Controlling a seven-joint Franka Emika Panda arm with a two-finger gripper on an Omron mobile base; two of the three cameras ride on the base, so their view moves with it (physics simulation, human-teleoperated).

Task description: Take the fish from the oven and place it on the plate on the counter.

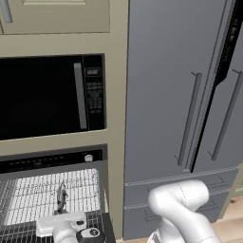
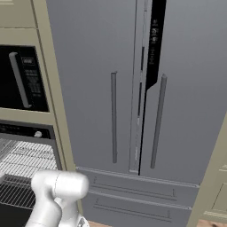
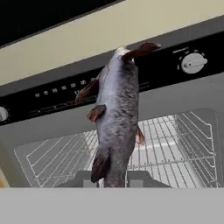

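The dark grey fish [image 3: 116,113] stands upright between my gripper's [image 3: 112,181] fingers, head up, reddish fins sticking out. The gripper is shut on its tail end. From the left base view the fish [image 1: 61,197] pokes up from the hand [image 1: 62,220] in front of the open oven [image 1: 47,162]. Behind the fish run the oven's black control strip [image 3: 57,92], its round silver knob [image 3: 193,62] and a wire rack [image 3: 175,148]. The oven's right edge [image 2: 26,131] sits at the lower left of the right base view. The plate and the counter are out of view.
A black microwave [image 1: 47,97] with a vertical grey handle sits above the oven, also at the left of the right base view [image 2: 22,80]. A tall grey fridge [image 1: 185,95] [image 2: 133,88] stands to the right. Beige cabinet frame surrounds the appliances.
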